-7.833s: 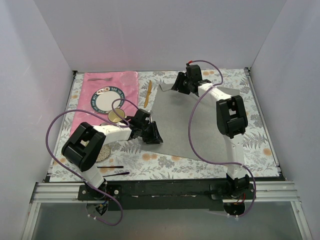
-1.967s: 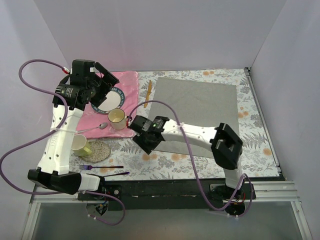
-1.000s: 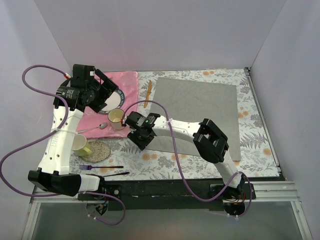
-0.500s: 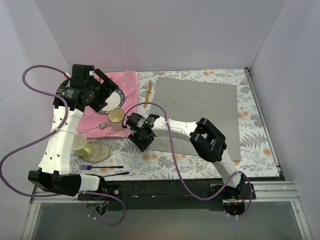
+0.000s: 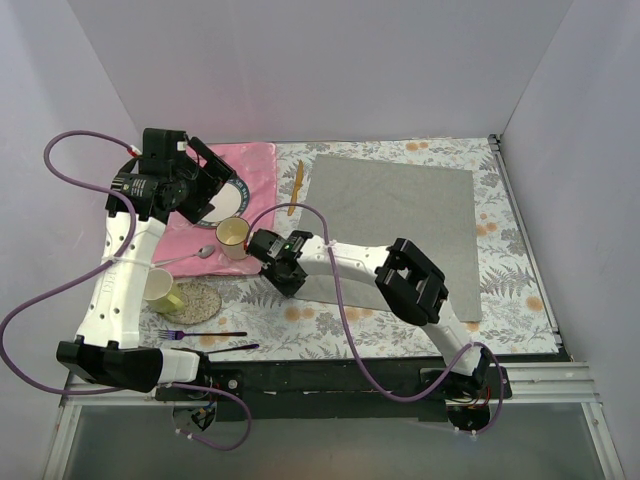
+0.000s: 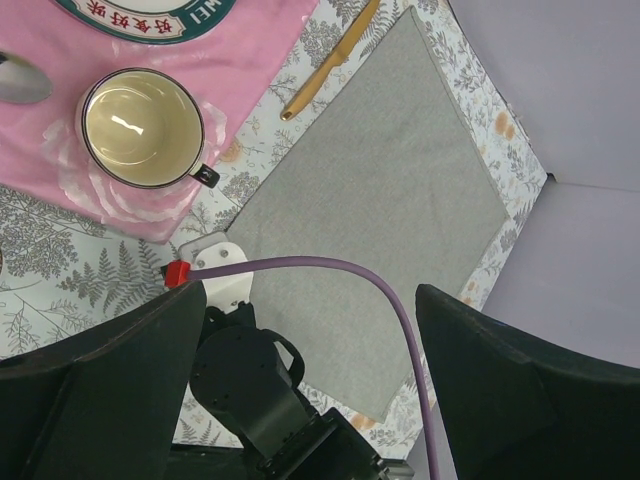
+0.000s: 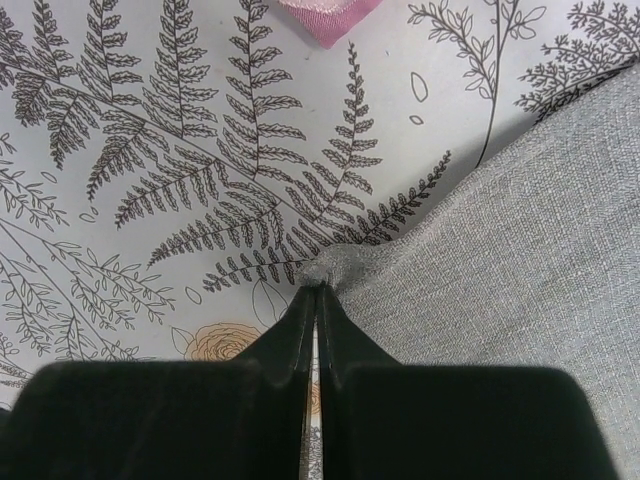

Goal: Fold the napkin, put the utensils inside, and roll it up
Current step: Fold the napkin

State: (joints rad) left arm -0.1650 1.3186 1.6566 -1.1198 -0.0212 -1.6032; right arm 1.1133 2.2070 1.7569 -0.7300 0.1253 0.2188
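Right gripper (image 7: 317, 290) pinched on the near-left corner of the napkin (image 5: 395, 225); left gripper (image 5: 213, 180) spread wide, holding nothing.
Napkin lies flat on the floral table (image 5: 520, 270), right of the placemat (image 5: 255, 165); its corner puckers at the pressed-together fingertips. Orange-tan utensil (image 5: 297, 186) lies on the table between the placemat and the napkin's far-left edge, just beside the napkin. Left gripper hangs above the placemat; cup (image 5: 235, 235) sits at the placemat's near edge.

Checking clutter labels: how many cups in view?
2: cream mug on the pink placemat, near corner; pale green cup beside the round coaster, far left.
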